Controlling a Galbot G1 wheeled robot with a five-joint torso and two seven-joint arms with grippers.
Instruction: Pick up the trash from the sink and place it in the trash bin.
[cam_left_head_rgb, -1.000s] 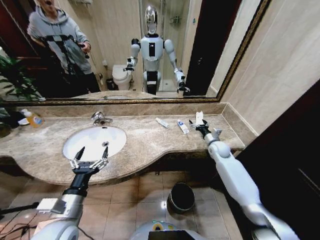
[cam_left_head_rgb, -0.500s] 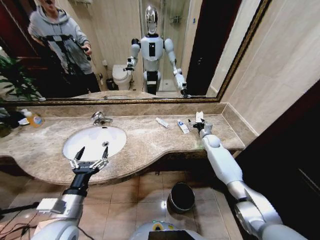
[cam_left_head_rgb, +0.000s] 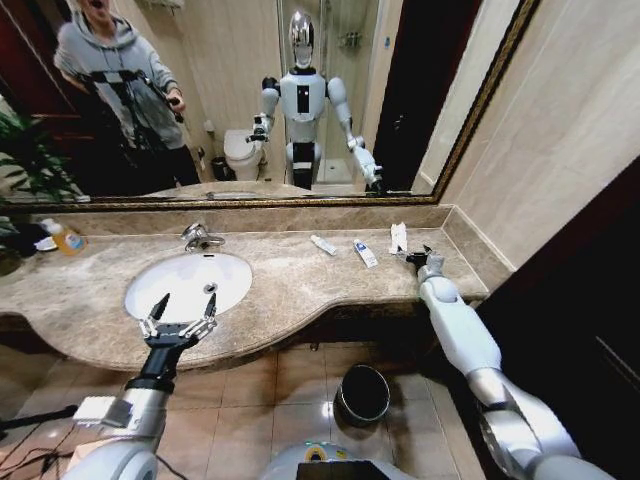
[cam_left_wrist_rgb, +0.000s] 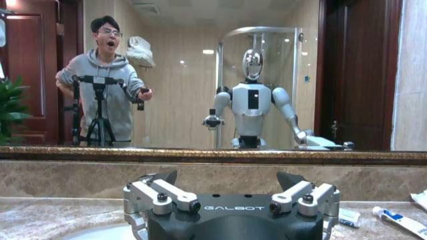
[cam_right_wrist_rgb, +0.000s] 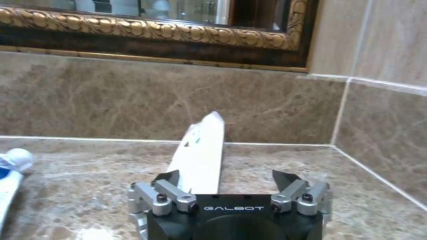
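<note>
I've set my right gripper (cam_right_wrist_rgb: 230, 186), jaws spread, low on the counter facing the wrapper (cam_right_wrist_rgb: 200, 157) at 12 o'clock to scoop it; my left gripper (cam_left_head_rgb: 179, 313) waits open over the sink (cam_left_head_rgb: 140, 280).

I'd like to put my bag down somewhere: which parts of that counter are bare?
Bare marble runs between the sink and the small tubes, and along the counter's front edge there. Left of the sink is bare up to the orange bottle. The right end is crowded: tubes, a white wrapper and the right gripper. The left gripper hovers over the sink's front rim.
</note>
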